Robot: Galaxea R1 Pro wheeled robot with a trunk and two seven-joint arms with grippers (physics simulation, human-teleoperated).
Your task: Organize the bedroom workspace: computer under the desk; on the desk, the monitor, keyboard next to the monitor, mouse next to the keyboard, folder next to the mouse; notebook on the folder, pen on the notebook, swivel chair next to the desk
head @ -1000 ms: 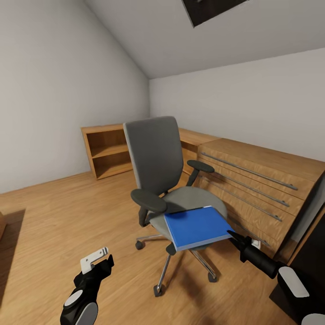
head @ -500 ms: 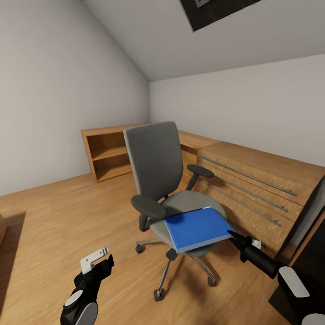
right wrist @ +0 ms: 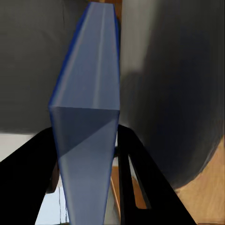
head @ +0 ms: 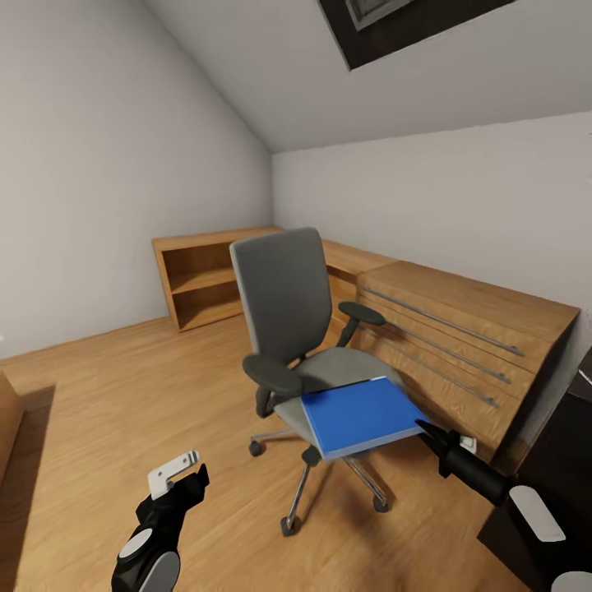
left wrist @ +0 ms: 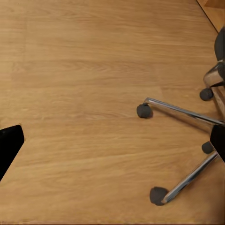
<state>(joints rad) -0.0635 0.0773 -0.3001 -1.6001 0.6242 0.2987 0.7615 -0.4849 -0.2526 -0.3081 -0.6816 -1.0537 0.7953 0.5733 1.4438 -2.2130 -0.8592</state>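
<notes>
folder (right wrist: 86,117): bright blue, seen edge-on, pale page edge facing camera
right gripper (right wrist: 86,154): black fingers (right wrist: 136,173) clamped on either side of folder's near corner
behind: grey swivel chair (right wrist: 173,93) upholstery, strip of light wood floor (right wrist: 211,197)

A low open shelf unit (head: 201,279) of light wood stands against the far wall, its two compartments bare. Beside it along the right wall runs a light-wood drawer chest (head: 460,345) with long metal bar handles (head: 440,323) across its fronts. Above, a dark-framed skylight (head: 395,25) is set into the sloped ceiling. Pale grey walls (head: 99,164) meet in the corner behind the shelf unit.
</notes>
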